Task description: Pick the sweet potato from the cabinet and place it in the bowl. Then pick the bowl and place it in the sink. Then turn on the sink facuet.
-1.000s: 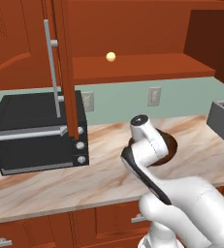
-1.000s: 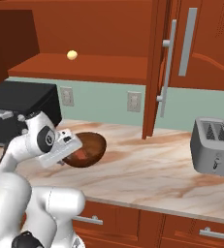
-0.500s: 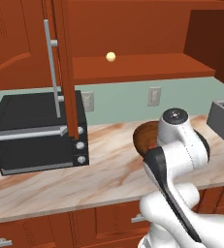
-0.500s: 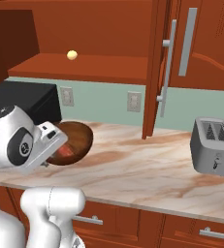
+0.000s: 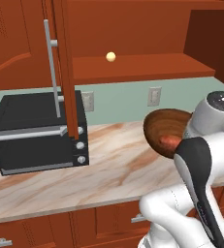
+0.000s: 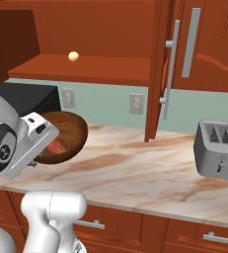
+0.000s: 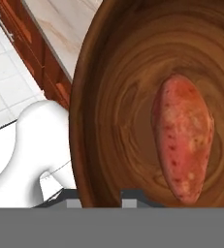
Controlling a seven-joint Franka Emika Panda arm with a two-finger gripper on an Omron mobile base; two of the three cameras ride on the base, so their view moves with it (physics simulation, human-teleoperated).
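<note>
In the left base view, a black oven (image 5: 38, 133) sits at the left of the counter (image 5: 104, 169), the open cabinet (image 5: 133, 65) door hanging over it. A yellow ball (image 5: 111, 56) lies on the shelf. To the right, the gripper (image 7: 101, 196) holds the bowl (image 5: 168, 130) tilted above the counter, fingers pinching its rim, the sweet potato (image 7: 184, 143) inside. A toaster (image 6: 219, 148) stands far right.

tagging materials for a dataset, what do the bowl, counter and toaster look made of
Bowl: looks like wood with a glossy dark brown finish; ringed grain shows around the sweet potato inside.
Counter: looks like polished marble or stone, cream with rusty-brown veining, though it could be a laminate.
Toaster: looks like brushed grey metal, with smooth, evenly shaded sides and dark slots.
</note>
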